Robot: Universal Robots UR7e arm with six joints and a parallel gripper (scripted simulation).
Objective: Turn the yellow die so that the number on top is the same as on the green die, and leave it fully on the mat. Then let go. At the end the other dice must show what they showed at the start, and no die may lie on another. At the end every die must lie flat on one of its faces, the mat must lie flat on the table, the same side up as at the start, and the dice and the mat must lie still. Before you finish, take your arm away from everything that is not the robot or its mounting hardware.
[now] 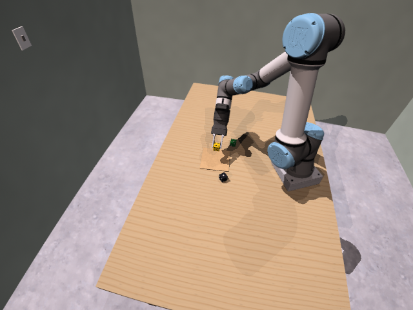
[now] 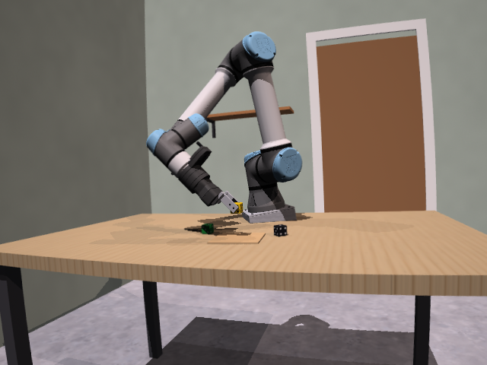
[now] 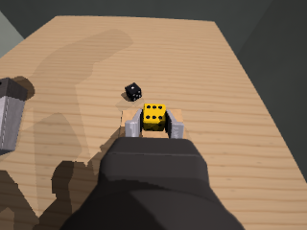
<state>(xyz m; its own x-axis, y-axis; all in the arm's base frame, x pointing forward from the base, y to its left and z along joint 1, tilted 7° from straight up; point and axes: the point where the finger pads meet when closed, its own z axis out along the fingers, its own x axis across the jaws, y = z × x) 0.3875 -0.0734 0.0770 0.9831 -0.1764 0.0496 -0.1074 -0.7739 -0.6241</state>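
Yellow die (image 3: 154, 116) is sitting clamped between the fingers, lifted above the tan mat (image 2: 240, 238) with the wrist tilting, likely to bring another face up. Green die (image 1: 233, 143) and black die (image 1: 222, 177) are resting apart on the bench (image 1: 186, 233)

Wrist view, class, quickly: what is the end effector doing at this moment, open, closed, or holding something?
End effector: closed on the yellow die, gripped between its two fingers and lifted above the mat.
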